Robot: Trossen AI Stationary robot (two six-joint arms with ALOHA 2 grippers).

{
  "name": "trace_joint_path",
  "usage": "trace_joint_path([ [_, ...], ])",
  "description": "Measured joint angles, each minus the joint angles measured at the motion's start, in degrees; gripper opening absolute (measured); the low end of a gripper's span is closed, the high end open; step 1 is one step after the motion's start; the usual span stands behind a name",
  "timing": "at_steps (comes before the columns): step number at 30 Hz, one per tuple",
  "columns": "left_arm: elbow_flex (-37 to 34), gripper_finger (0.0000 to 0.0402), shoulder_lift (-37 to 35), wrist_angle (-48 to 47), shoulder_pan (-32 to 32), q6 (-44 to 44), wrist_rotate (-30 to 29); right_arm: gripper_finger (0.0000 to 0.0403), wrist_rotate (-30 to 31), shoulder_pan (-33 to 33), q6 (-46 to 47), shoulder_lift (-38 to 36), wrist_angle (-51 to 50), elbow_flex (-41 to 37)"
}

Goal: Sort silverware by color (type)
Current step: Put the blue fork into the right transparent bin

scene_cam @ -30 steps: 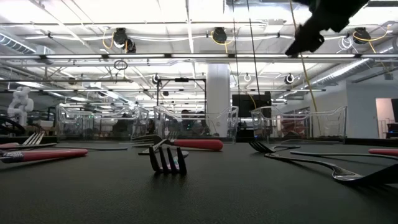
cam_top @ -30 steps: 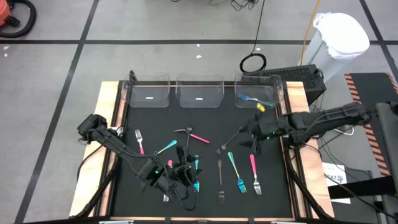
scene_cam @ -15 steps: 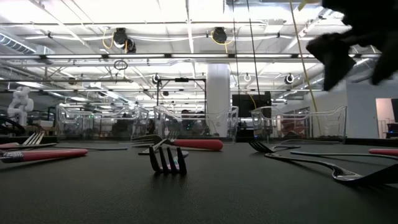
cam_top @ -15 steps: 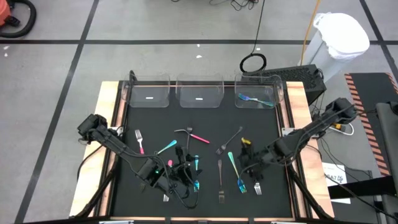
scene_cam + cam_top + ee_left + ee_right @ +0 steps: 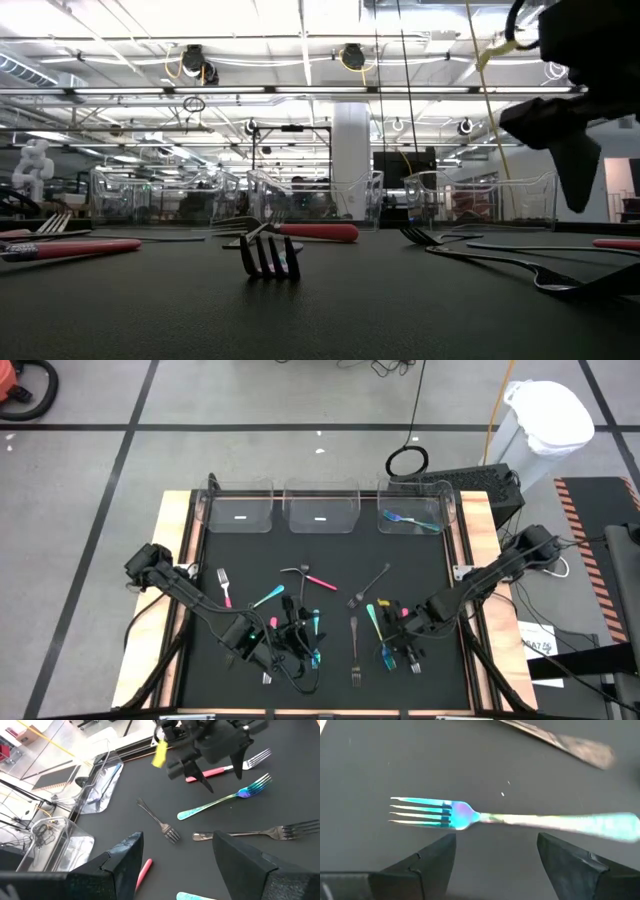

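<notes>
Black mat (image 5: 330, 555): right gripper (image 5: 398, 643) held open over teal fork (image 5: 520, 819), lower centre-right; pick pending, descent and closing needed.

You see two dark arms, matte black, with thin black cables along them. The right end effector (image 5: 401, 644) has a yellow tag near its wedge-shaped fingers. The left end effector (image 5: 296, 643) shows small green and red lights.
</notes>
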Motion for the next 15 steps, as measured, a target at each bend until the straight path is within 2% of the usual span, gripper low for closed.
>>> trace_joint_path([
  [7, -0.24, 0.0240, 0.00, -0.01, 0.00, 1.69, -0.01, 0.0266, 1.41, -0.04, -14.32, 4.84, 3.00, 0.00],
  [15, -1.44, 0.0240, 0.04, -0.39, 0.89, 3.18, 0.07, 0.0210, 2.76, -0.09, -27.99, 6.40, 3.06, 0.04],
])
